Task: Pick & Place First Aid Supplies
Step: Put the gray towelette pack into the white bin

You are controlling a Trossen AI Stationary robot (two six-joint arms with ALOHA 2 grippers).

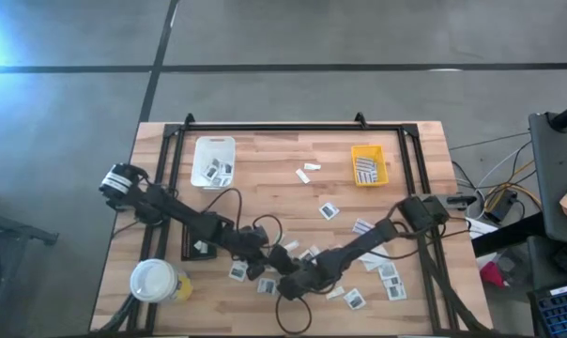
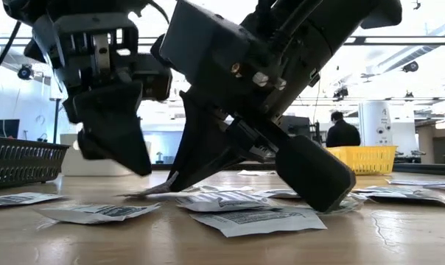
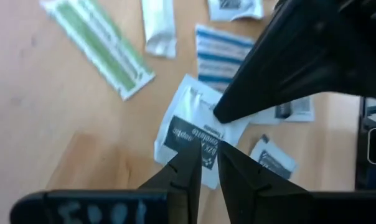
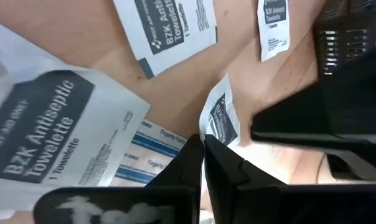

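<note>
Both sets of jaws nearly closed over one towelette packet (image 3: 194, 134) on counter (image 1: 265, 155); left gripper (image 3: 208, 167) & right gripper (image 4: 203, 160) crowd together: collision or double-grab risk.

A light wooden plank table (image 1: 265, 178) fills the middle of the high view. A white tray (image 1: 213, 161) sits toward its upper left and a yellow tray (image 1: 368, 165) toward its upper right, each holding packets. A black tray (image 1: 197, 246) lies at centre left, and a white-lidded yellow cup (image 1: 155, 281) stands at lower left. Flat white towelette packets (image 1: 329, 211) are scattered across the centre and lower right, and striped strips (image 3: 224, 55) lie among them.
</note>
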